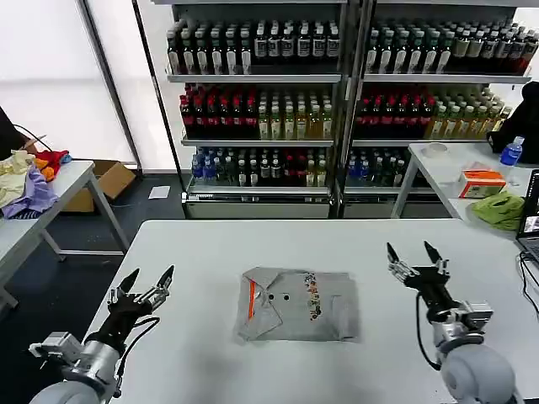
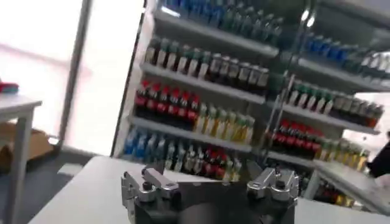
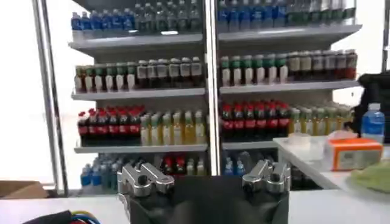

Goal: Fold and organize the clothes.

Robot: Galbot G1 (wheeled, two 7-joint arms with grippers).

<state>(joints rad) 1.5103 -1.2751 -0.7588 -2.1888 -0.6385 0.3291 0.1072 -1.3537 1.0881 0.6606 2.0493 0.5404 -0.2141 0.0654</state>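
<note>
Head view looks down on a pale grey worktop (image 1: 210, 244) with a light grey collared shirt (image 1: 296, 305) lying at its middle. The shirt is folded into a neat rectangle, its orange-lined placket toward the left and a small multicolour print running down the chest. It lies flat and squared, which suggests the folding of this piece is done or nearly so.

The left claw (image 1: 146, 282) hovers at the near left of the worktop, well apart from the shirt, fingers spread and holding nothing. The right claw (image 1: 413, 256) hovers to the right of the shirt, also spread and empty. Both arms sit clear of the cloth, probably so the fold stays undisturbed.

Far behind stand shelves of bottled drinks (image 1: 253, 93), sorted in rows by colour: dark, red, yellow-green and blue. On a side table at the far left lies a heap of yellow, lilac and red garments (image 1: 29, 178). On another table at the far right rest a lime-green cloth (image 1: 498, 209), an orange box (image 1: 482, 183) and a water bottle (image 1: 510, 152). A cardboard box (image 1: 105, 183) sits on the floor at the left; its contents cannot be made out.
</note>
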